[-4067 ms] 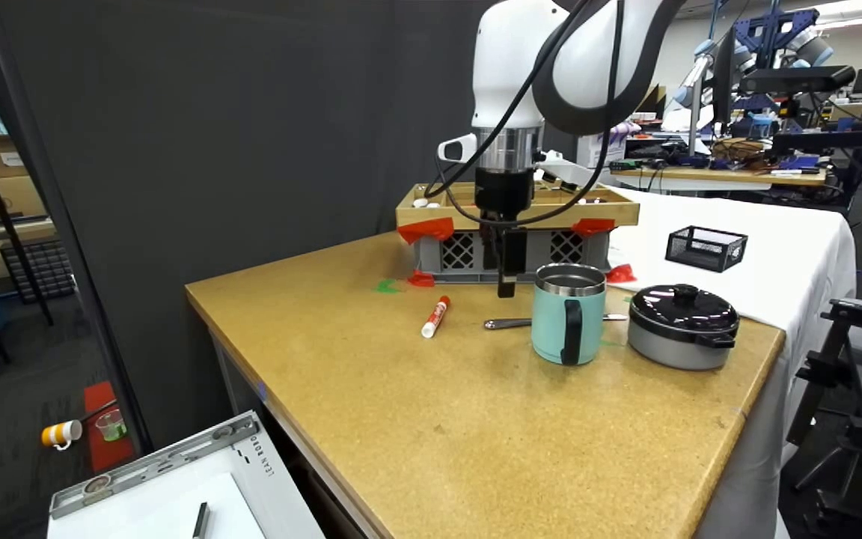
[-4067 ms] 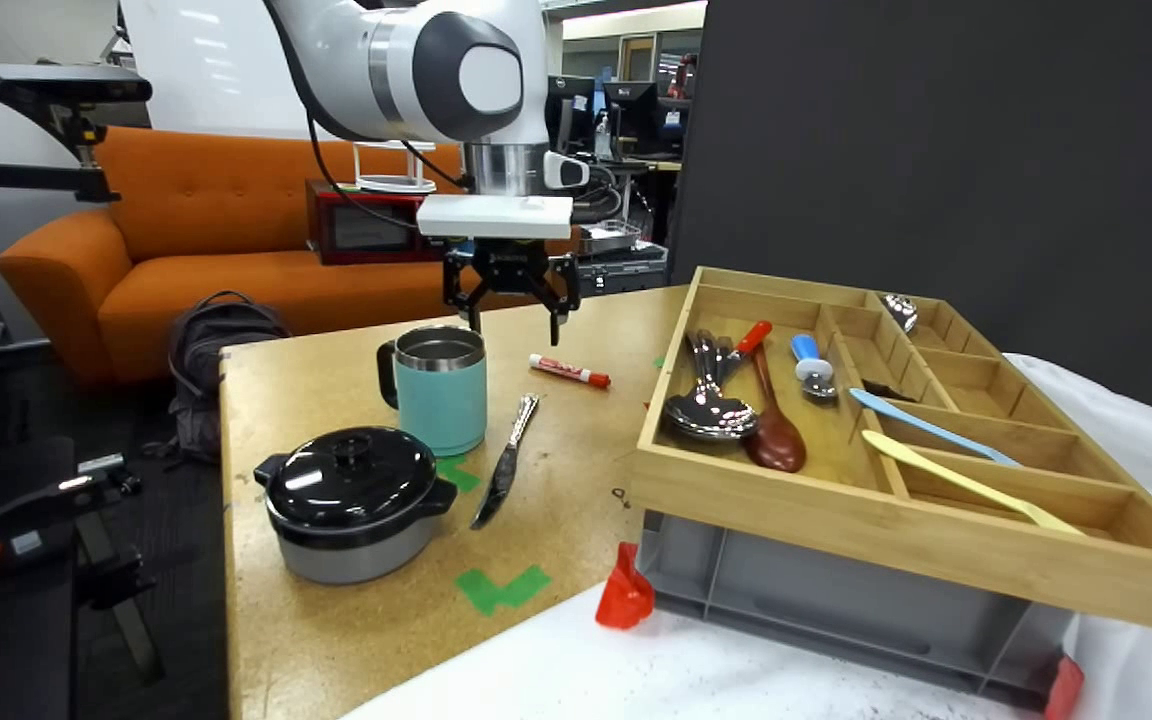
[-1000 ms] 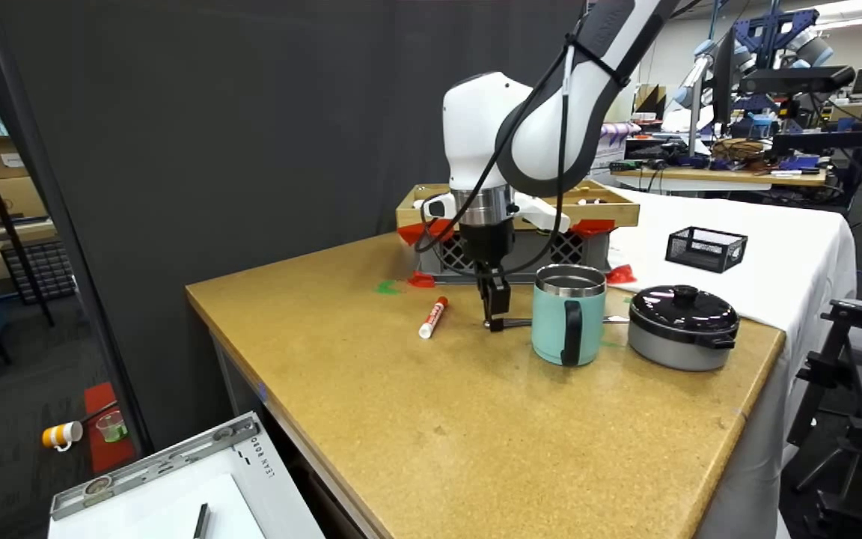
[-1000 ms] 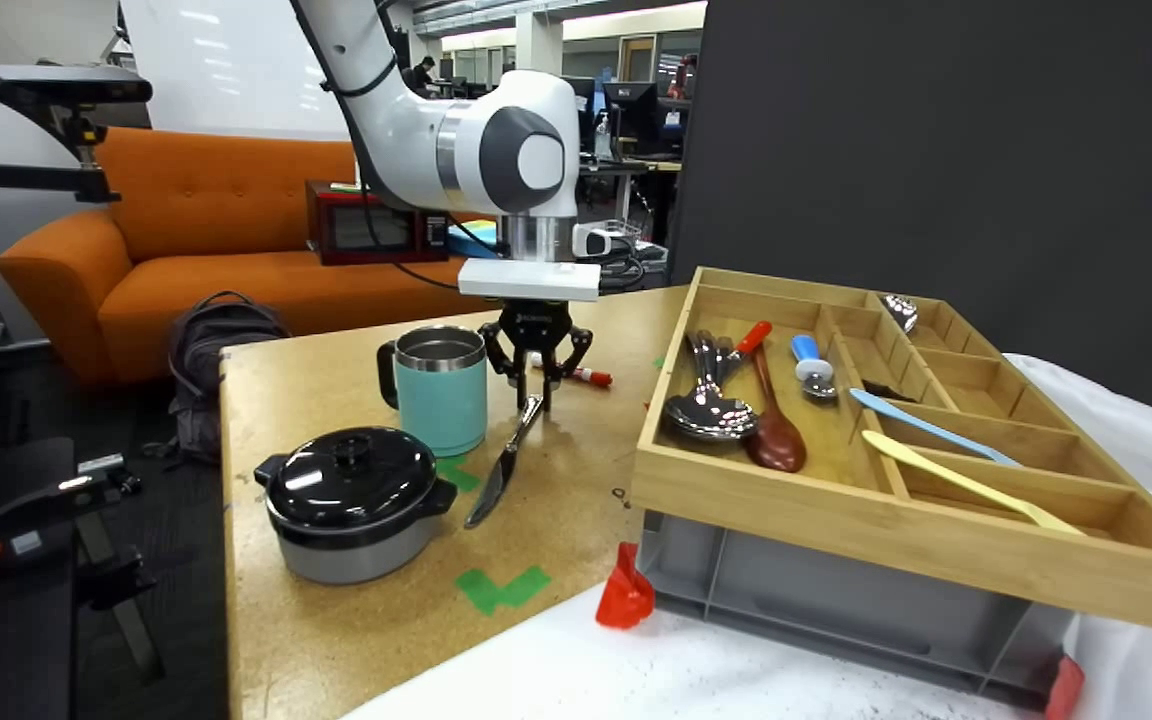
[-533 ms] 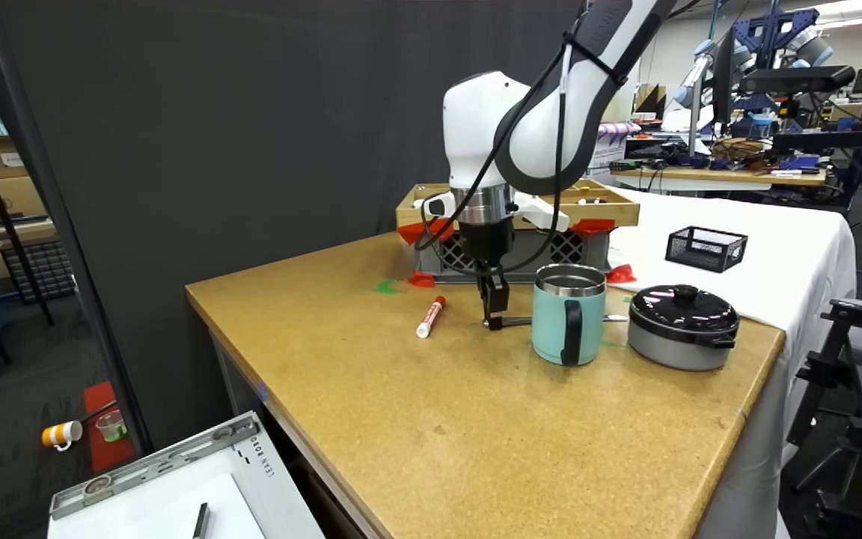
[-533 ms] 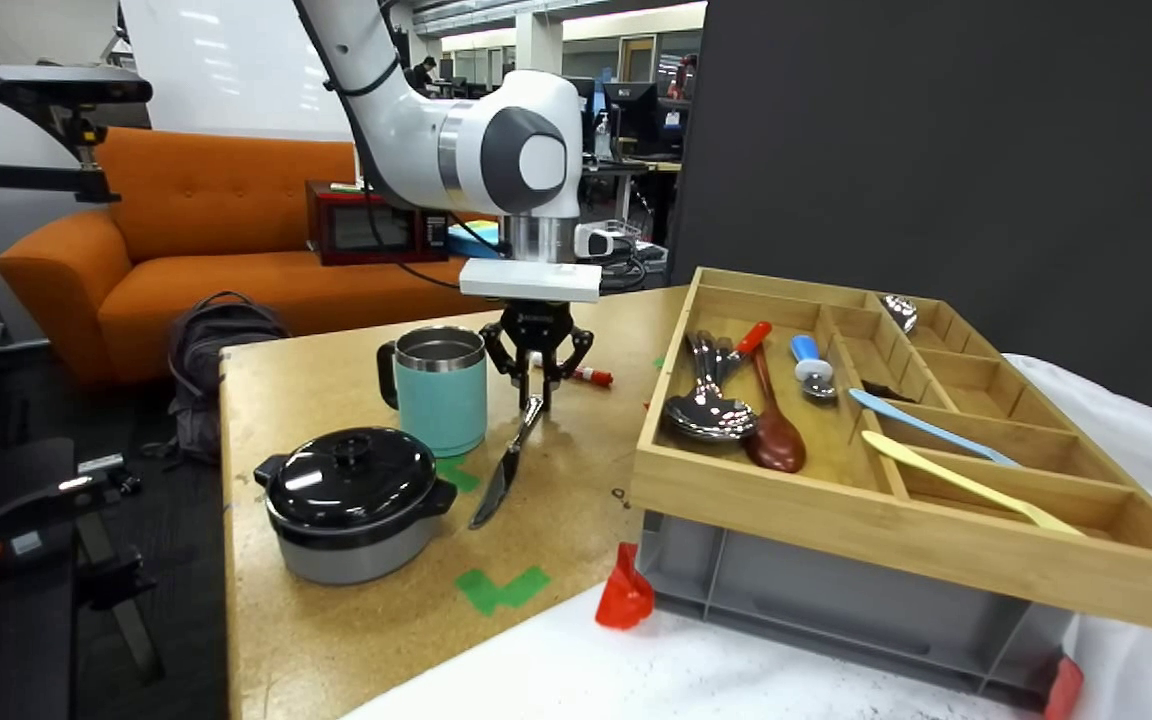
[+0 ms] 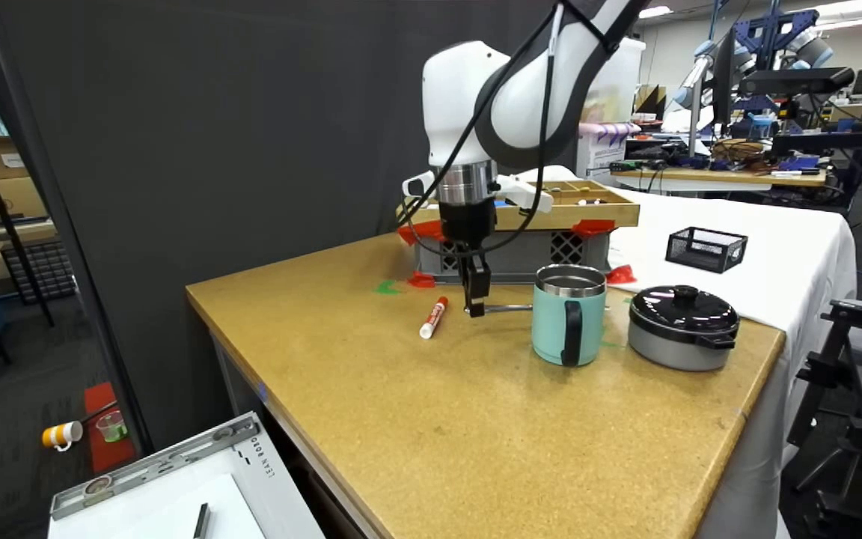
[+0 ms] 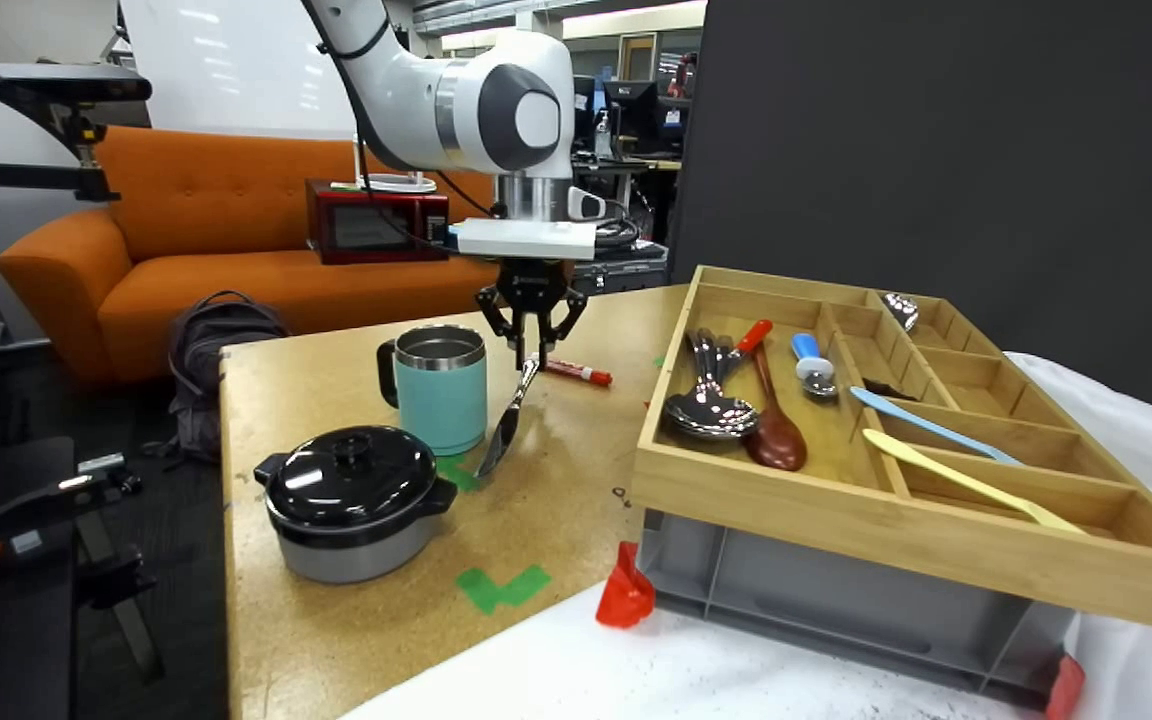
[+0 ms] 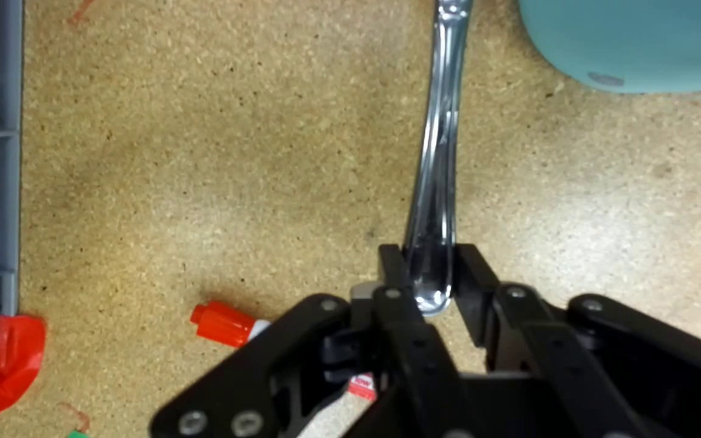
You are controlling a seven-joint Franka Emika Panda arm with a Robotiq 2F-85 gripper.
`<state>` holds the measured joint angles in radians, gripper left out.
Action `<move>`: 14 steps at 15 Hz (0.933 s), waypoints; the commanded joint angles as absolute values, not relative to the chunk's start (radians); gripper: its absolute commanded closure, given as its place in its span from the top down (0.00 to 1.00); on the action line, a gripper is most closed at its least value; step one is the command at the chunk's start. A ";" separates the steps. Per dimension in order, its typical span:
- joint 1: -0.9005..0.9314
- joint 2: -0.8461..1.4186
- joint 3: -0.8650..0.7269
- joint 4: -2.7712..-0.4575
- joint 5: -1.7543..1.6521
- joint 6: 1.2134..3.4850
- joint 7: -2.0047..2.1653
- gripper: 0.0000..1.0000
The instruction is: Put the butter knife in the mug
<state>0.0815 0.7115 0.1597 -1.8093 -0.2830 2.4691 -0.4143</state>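
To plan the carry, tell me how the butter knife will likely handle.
The butter knife is probably stiff: its shiny metal shows no sag. Its smooth surface may slip between the fingers. Since they grip it near one end, it could pivot, the blade dropping.

mug [image 8: 443, 400]: teal | butter knife [image 9: 440, 158]: silver | pincer [image 9: 431, 266]: black | marker [image 7: 434, 317]: red-white

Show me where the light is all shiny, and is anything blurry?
In the wrist view, white glints run along the butter knife and a pale glow sits on the table beside it, while the tool is dark and its closest parts look a bit soft; in an exterior view, bright glare streaks the black pot lid and the metal spoons gleam.
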 commanded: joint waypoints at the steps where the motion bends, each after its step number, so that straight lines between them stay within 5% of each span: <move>1: 0.103 0.693 0.154 -1.756 -0.272 2.343 -0.421 0.06; 14: 0.203 0.562 0.155 -1.655 -0.289 2.086 -0.347 0.06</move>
